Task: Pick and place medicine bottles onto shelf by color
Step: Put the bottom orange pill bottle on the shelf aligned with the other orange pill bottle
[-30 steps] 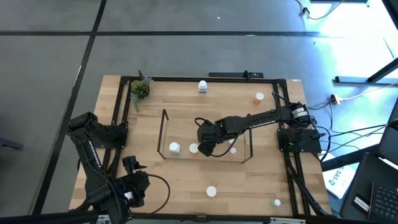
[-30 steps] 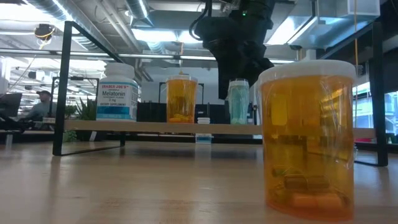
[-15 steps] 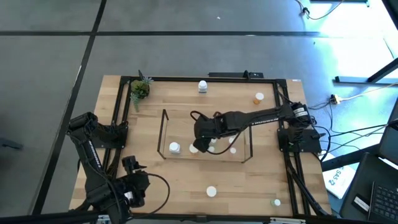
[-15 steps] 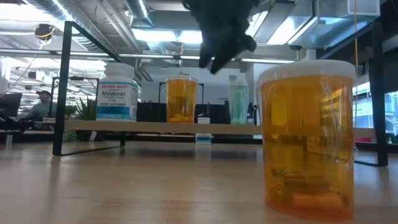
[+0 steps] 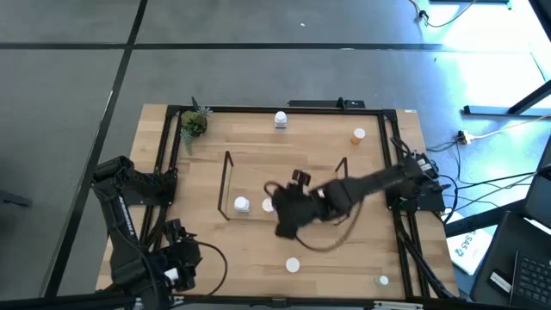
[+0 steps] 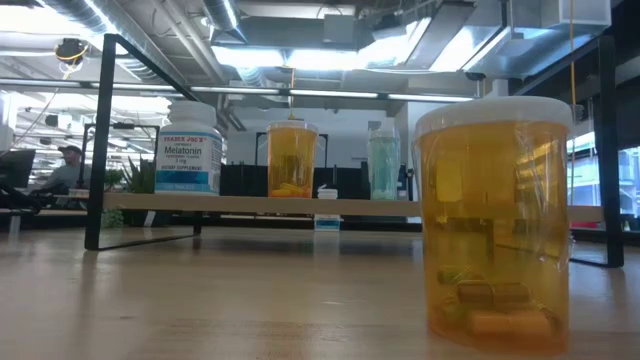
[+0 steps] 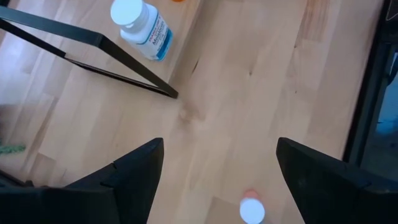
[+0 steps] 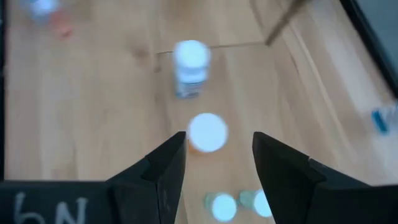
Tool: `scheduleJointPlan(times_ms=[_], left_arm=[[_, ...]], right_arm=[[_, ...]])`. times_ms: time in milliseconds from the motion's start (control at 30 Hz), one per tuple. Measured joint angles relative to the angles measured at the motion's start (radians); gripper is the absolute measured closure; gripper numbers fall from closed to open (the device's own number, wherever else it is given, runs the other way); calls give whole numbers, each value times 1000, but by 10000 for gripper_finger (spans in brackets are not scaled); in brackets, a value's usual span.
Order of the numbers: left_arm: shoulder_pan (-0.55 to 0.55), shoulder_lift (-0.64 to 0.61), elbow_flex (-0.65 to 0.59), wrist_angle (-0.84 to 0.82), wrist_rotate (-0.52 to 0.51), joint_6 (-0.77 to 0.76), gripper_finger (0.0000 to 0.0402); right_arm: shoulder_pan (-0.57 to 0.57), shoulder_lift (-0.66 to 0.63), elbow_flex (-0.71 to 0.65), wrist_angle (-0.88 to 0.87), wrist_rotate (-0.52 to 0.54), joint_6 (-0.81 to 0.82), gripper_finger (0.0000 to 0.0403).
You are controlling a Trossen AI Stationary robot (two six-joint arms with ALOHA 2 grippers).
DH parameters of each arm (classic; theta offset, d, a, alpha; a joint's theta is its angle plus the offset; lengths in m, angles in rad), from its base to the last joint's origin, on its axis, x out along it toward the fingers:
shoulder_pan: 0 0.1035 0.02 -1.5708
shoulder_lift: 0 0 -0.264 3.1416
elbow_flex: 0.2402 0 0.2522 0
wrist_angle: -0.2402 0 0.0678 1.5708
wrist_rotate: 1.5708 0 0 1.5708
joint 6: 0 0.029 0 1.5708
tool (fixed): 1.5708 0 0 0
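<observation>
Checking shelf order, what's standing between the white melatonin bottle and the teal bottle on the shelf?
In the low view, one orange bottle stands between the white melatonin bottle and the teal bottle on the shelf.

You get even, bright overhead light; ceiling strips glare in the low view, and daylight washes the floor (image 5: 491,34) at upper right. The right arm (image 5: 344,194) smears with motion, and its wrist view is blurred throughout. Shadows stay faint.

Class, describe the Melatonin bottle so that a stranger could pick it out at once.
Find the black wire shelf with its light wood board. Several bottles stand along it; the Melatonin bottle is nearest the left end frame. Unlike the orange bottle and teal bottle beside it, it is opaque white with a printed blue label.
</observation>
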Motion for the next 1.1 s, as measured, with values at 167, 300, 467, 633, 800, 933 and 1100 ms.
scheduleJointPlan(times_ms=[167,300,467,633,800,933,1100], left_arm=[[-1,0,0,0,-8,-11,95],[0,0,0,0,-11,-7,95],[5,0,0,0,-12,-5,95],[2,0,0,0,-13,-7,95],[2,0,0,0,-13,-7,95],[2,0,0,0,-13,-7,95],[2,0,0,0,-13,-1,95]], right_arm=[[146,0,29,-15,35,-87,216],[249,1,46,-81,36,-6,216],[332,2,46,-116,5,18,216],[372,2,46,-110,-15,44,216],[378,2,46,-108,-17,70,216],[377,2,46,-107,-20,199,216],[377,2,46,-107,-25,252,216]])
